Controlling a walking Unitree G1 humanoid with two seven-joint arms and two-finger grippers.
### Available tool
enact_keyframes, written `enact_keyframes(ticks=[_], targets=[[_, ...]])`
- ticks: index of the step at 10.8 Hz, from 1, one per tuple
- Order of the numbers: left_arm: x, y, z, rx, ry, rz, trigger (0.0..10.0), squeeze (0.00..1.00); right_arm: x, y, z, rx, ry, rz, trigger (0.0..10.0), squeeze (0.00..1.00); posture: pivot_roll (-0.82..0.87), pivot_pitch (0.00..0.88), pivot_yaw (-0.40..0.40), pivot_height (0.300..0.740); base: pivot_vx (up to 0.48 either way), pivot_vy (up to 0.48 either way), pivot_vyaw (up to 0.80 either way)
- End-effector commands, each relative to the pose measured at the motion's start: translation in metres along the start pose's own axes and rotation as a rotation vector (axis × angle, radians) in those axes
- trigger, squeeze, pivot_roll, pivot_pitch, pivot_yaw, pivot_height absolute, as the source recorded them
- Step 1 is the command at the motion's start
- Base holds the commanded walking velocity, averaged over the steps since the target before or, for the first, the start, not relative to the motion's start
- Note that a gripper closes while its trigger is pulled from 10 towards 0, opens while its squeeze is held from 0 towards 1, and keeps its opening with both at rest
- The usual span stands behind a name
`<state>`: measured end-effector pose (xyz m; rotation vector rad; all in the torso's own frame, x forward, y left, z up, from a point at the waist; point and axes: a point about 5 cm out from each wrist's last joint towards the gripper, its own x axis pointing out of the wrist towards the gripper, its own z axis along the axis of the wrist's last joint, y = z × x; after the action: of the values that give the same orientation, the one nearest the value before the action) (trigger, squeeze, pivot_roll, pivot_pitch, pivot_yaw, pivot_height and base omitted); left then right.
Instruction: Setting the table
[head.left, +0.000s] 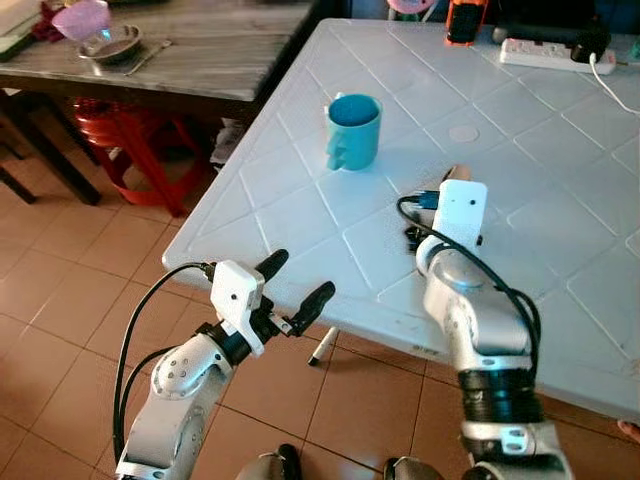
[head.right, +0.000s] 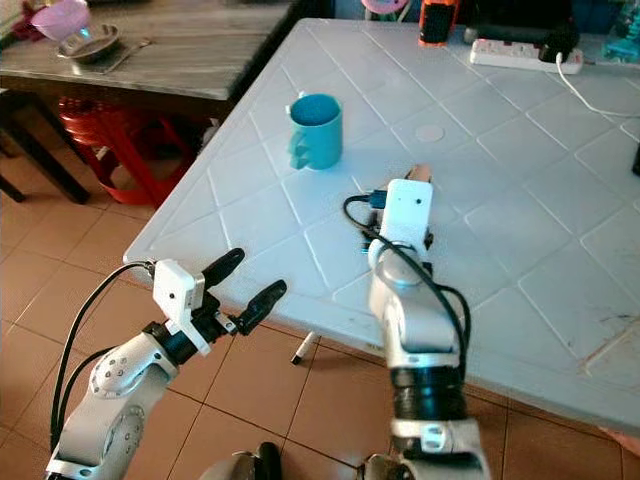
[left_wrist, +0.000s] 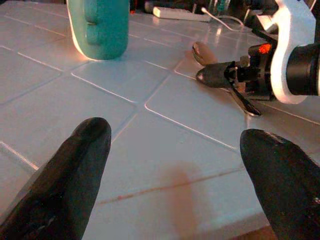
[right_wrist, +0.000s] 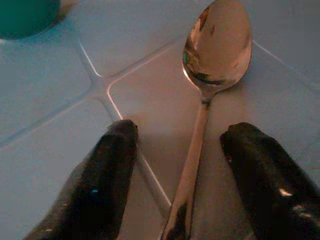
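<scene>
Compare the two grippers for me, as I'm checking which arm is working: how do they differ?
The right gripper is low over the white table, its open fingers either side of a spoon lying there. The left gripper hovers at the table's near edge, off the surface, with nothing between its fingers. The right sits nearer the blue mug. Both are open and grip nothing.

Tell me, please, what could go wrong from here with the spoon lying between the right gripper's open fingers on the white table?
The spoon lies flat on the table between the right gripper's open fingers, so a shallow pinch could skid off the thin handle. Its bowl points to the right of the teal mug, which a forward push might nudge. The left gripper hangs open at the table's edge and could bump it if it descends.
</scene>
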<state>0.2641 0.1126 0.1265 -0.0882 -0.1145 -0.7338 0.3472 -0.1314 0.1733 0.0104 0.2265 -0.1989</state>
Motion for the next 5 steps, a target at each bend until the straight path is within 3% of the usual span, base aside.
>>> enact_keyframes(ticks=[1,5], targets=[[-0.0037,-0.0016,-0.0021,0.005,0.013,-0.007,10.0,0.0,0.006,-0.0159,-0.0107,-0.024,0.051,-0.096,0.0,0.0,-0.1,0.217,0.118,0.74,0.0,0.0,0.0],[-0.0066,-0.003,-0.0038,0.0,0.016,-0.008,10.0,0.0,0.0132,-0.0234,-0.0084,-0.024,0.06,-0.153,0.0,0.0,-0.09,0.22,0.121,0.74,0.0,0.0,0.0]])
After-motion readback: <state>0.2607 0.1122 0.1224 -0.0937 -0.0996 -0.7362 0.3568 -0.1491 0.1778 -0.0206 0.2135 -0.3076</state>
